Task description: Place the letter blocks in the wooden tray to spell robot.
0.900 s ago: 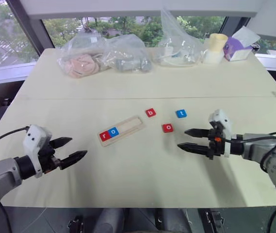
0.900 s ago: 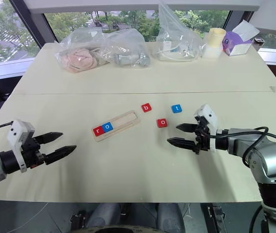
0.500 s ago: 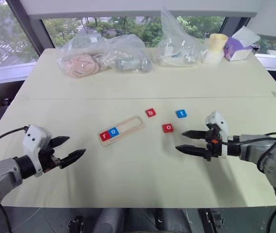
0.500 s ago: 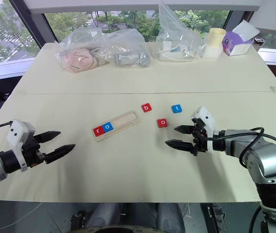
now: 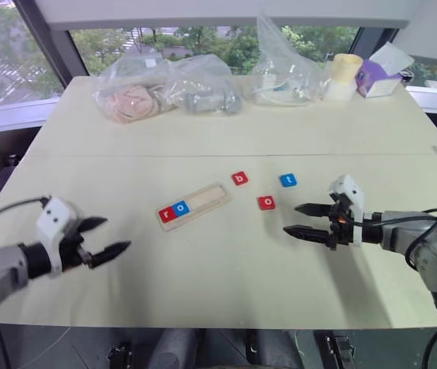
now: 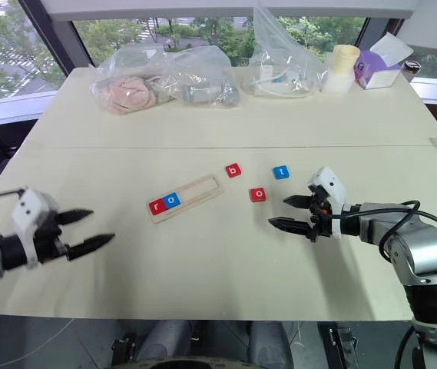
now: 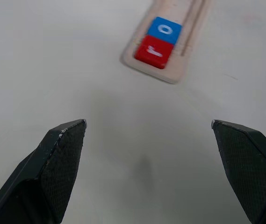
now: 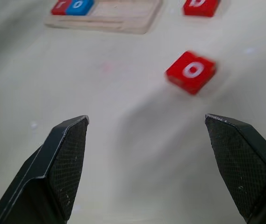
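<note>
Cream tabletop [image 5: 226, 261] is carrying the wooden tray [image 5: 193, 206], already holding r and o. Your right pincer [image 5: 304, 220], jaws apart and empty, is backing slightly from the red o block [image 5: 266, 202] at its ten o'clock; the b block [image 5: 239, 178] goes next.

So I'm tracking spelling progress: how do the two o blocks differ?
The blue o block sits in the wooden tray, touching the red r block; the red o block lies loose on the table, apart from other blocks. Both are flat squares with white letters.
</note>
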Motion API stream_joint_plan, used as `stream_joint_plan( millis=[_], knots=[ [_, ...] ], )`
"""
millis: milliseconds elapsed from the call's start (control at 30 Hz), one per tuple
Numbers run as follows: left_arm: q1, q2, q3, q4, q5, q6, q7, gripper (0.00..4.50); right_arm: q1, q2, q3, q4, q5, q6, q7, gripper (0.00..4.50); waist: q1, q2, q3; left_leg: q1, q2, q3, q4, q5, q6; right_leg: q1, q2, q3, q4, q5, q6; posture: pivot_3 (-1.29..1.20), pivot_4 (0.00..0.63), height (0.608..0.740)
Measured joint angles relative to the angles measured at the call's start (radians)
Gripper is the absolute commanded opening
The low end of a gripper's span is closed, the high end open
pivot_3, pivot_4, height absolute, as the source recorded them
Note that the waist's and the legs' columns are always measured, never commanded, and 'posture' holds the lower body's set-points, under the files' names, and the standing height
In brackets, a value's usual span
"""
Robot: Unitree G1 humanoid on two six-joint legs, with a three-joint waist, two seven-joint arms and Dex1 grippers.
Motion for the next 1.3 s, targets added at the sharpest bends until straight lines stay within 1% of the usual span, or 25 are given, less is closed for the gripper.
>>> stream_joint_plan(
  millis=[33,100,233,300,467,600,733,967,1067,1100,1133,1300],
  knots=[
    [-0.025,0.004,-0.017,0.008,0.006,-0.007,-0.006,4.50,-0.001,0.000,0.005,-0.007,-0.003,0.002,-0.001,4.06,0.000,0.000,0.000,0.000,0.000,0.000,0.000,0.000,0.000,0.000,0.000,0.000,0.000,0.000,0.000,0.00,0.150,0.740],
    [-0.083,0.001,-0.093,0.018,0.025,-0.024,-0.022,4.50,-0.001,0.013,0.020,-0.058,0.007,0.024,-0.016,4.06,-0.002,0.000,0.000,0.000,0.000,0.002,-0.001,0.000,0.001,-0.001,-0.001,0.001,-0.001,0.001,0.002,0.00,0.150,0.740],
    [-0.173,-0.049,-0.259,0.077,0.083,-0.080,-0.051,4.50,0.012,0.058,0.044,-0.229,0.070,0.099,-0.065,4.06,-0.004,0.000,0.000,-0.001,0.000,0.003,-0.002,-0.001,0.001,-0.002,0.000,0.002,0.000,0.002,0.005,0.00,0.150,0.740],
    [-0.228,-0.073,-0.335,0.143,0.131,-0.123,-0.069,4.50,0.032,0.079,0.053,-0.302,0.102,0.141,-0.104,4.06,-0.002,0.000,0.000,-0.001,0.000,0.003,-0.001,-0.001,0.001,-0.002,0.000,0.002,0.000,0.002,0.005,0.00,0.150,0.740],
    [-0.364,-0.136,-0.453,0.322,0.234,-0.246,-0.112,4.50,0.062,0.123,0.061,-0.414,0.166,0.209,-0.197,4.06,0.000,-0.001,0.000,-0.001,0.000,0.002,0.000,-0.001,0.001,-0.001,0.000,0.002,0.000,0.002,0.005,0.00,0.150,0.740],
    [-0.428,-0.195,-0.502,0.444,0.300,-0.345,-0.126,4.50,0.088,0.127,0.056,-0.427,0.174,0.219,-0.252,4.06,-0.002,-0.002,0.000,-0.001,0.000,0.003,0.000,-0.001,0.001,-0.001,0.000,0.002,0.000,0.004,0.008,0.00,0.150,0.740],
    [-0.458,-0.241,-0.532,0.496,0.334,-0.396,-0.146,4.50,0.105,0.127,0.031,-0.427,0.177,0.218,-0.287,4.06,-0.003,-0.002,0.000,0.000,0.000,0.003,0.000,-0.001,0.001,-0.001,0.000,0.002,0.000,0.004,0.008,0.00,0.150,0.740],
    [-0.469,-0.258,-0.553,0.517,0.383,-0.448,-0.147,4.50,0.118,0.126,0.028,-0.427,0.179,0.208,-0.308,4.06,-0.001,-0.002,-0.001,0.001,0.000,0.002,0.001,-0.001,0.001,0.001,0.000,0.002,0.000,0.004,0.008,0.00,0.150,0.740],
    [-0.466,-0.261,-0.560,0.514,0.397,-0.456,-0.147,3.67,0.118,0.126,0.027,-0.427,0.178,0.204,-0.314,4.14,-0.001,-0.001,-0.004,0.002,0.000,0.002,0.001,-0.001,0.001,0.002,0.000,0.001,0.000,0.004,0.009,0.00,0.150,0.740],
    [-0.459,-0.265,-0.560,0.513,0.397,-0.456,-0.145,3.25,0.118,0.126,0.026,-0.427,0.178,0.202,-0.315,4.14,-0.001,0.000,-0.006,0.002,0.000,0.002,0.001,-0.001,0.001,0.002,0.000,0.001,0.000,0.004,0.009,0.00,0.150,0.740],
    [-0.456,-0.269,-0.560,0.513,0.397,-0.456,-0.141,3.13,0.118,0.126,0.026,-0.427,0.178,0.201,-0.316,4.14,-0.001,0.000,-0.007,0.003,0.000,0.002,0.001,-0.001,0.001,0.003,0.000,0.001,0.000,0.004,0.009,0.00,0.150,0.740],
    [-0.459,-0.276,-0.559,0.518,0.397,-0.450,-0.139,3.14,0.118,0.116,0.022,-0.424,0.178,0.197,-0.313,4.14,-0.001,0.000,-0.012,0.003,0.000,0.002,0.001,-0.001,0.001,0.004,0.000,0.001,0.000,0.004,0.009,0.00,0.150,0.740]
  ],
)
